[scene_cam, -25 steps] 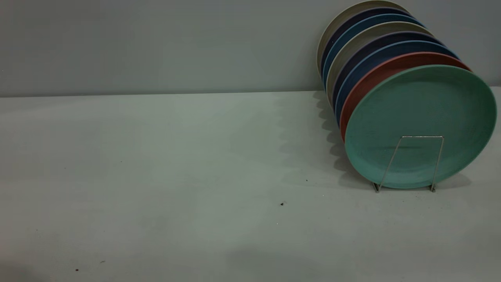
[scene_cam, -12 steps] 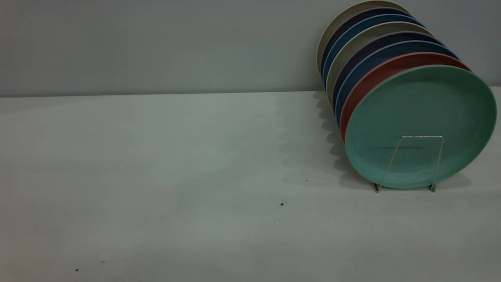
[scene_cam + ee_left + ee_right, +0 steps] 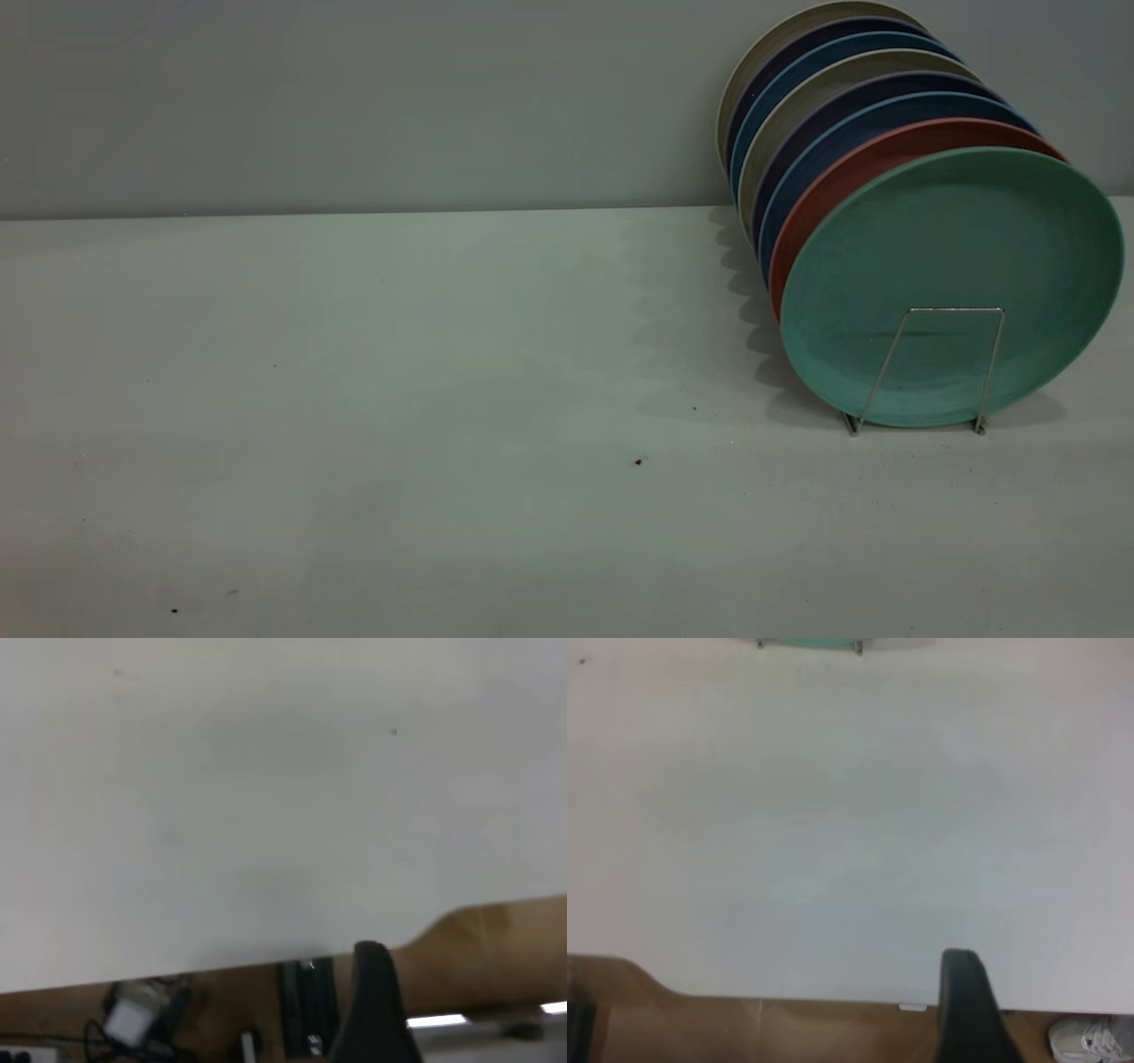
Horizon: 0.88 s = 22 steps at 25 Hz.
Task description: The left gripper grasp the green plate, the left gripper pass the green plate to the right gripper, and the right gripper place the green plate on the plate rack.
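Now green plate upright in plate rack.

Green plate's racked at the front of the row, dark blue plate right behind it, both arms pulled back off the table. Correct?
Not quite. In the exterior view the plate right behind the green plate is the salmon-pink plate; the dark blue plates come after it. The green plate does stand at the front of the plate rack, and no arm shows over the table.

A pale grey surface stretches to a grey wall, bare across its left and middle except for scattered dark specks. At its right end a thin wire plate rack stands on it, holding a row of upright plates.
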{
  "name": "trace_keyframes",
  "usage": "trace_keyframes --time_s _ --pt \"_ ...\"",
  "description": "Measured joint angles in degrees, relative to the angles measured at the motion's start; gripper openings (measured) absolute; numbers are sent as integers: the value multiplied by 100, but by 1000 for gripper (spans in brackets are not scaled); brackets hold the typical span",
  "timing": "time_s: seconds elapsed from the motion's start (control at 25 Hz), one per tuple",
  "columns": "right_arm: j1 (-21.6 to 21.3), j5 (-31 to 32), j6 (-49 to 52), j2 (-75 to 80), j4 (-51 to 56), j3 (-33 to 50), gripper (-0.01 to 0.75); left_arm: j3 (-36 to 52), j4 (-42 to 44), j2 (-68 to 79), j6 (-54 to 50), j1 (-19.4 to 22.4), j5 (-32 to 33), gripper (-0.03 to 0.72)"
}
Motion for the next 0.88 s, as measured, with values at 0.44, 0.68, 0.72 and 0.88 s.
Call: trace_keyframes --time_s 0.44,0.68,0.72,0.88 --pt "0 0 0 -227 5 0 459 113 467 -1131 -578 -267 200 580" --pt "0 11 0 -1224 5 0 434 113 472 -1324 -590 -267 210 580" --pt "0 15 0 -1363 5 0 429 113 472 -1325 -590 -267 207 580" --pt "0 57 0 -1520 5 0 407 113 478 -1335 -590 -267 207 580"
